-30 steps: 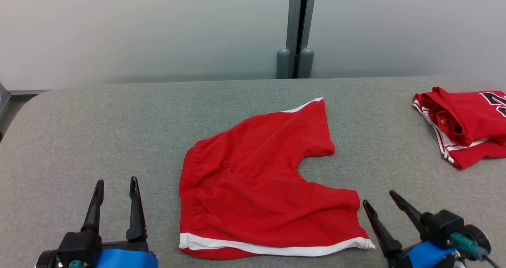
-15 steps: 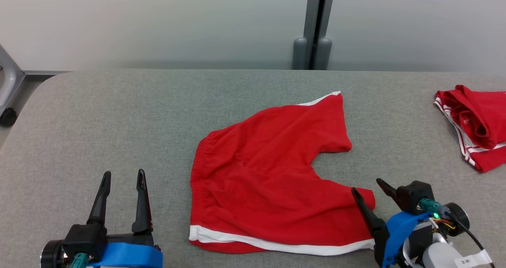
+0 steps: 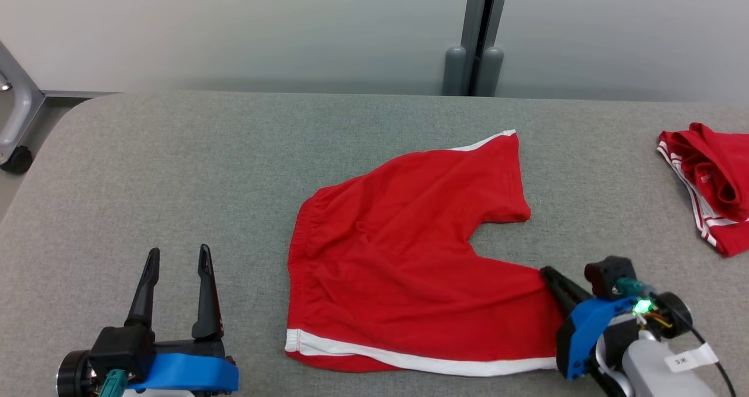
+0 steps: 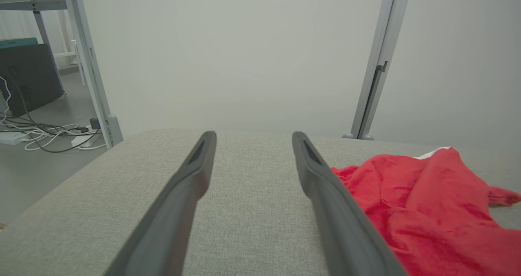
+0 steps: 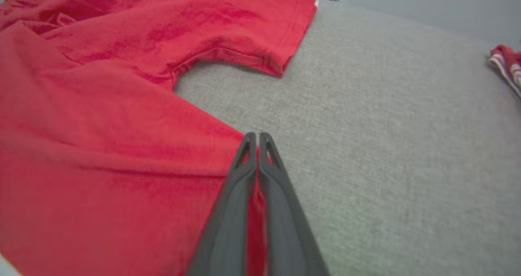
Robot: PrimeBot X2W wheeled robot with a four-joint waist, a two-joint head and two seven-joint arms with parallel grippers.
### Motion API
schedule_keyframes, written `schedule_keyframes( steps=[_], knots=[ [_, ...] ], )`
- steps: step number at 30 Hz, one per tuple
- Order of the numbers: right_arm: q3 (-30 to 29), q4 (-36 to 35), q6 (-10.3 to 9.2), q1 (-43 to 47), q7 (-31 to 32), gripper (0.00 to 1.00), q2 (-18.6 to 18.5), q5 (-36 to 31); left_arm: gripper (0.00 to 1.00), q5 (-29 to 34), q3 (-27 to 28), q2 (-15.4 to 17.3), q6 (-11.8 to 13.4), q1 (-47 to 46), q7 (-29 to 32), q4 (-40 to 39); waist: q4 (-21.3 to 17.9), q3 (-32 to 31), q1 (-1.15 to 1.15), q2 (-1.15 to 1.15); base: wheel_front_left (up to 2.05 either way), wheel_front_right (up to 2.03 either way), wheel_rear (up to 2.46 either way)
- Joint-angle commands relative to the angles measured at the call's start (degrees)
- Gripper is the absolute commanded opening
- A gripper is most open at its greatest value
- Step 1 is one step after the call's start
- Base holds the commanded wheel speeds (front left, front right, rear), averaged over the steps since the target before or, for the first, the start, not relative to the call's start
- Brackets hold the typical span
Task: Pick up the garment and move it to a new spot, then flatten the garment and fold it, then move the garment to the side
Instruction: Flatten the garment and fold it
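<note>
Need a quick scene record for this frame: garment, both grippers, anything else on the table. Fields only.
garment: red shorts, spread on the grey table, slightly wrinkled
right gripper: shut on the edge of the shorts' near leg
left gripper: open, apart from the shorts, over bare table
other: second red garment, bunched at the table's far right

Lab setup: grey padded table, bare partition panels, loose cables on floor, left edge.
</note>
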Motion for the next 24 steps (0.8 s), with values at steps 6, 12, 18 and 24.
schedule_keyframes(
  steps=[6,12,18,24],
  knots=[
    [-3.9,5.0,0.01,-7.6,-3.1,0.0,-1.5,0.7,1.0,0.1,-0.6,-0.1,-0.3,-1.6,-0.3,0.2,0.6,0.5,0.0,0.0,0.0,0.0,0.0],
    [-5.2,11.7,0.01,-11.7,-5.7,0.22,-0.3,-0.2,1.0,-0.1,-0.9,-0.1,-0.3,-2.0,-0.3,0.6,1.1,0.3,0.0,0.0,0.0,0.0,0.0],
    [-3.4,14.0,0.01,-12.5,-9.8,1.0,0.7,1.9,1.0,-0.2,-0.4,-0.1,-0.1,-0.5,-0.3,0.6,-0.9,-0.9,0.0,0.0,0.0,0.0,0.0],
    [-5.7,8.1,0.01,-9.2,-11.7,1.0,-1.2,4.2,1.0,0.1,0.2,-0.1,0.1,0.4,-0.3,0.3,-3.3,-2.4,0.0,0.0,0.0,0.0,0.0]
  ],
)
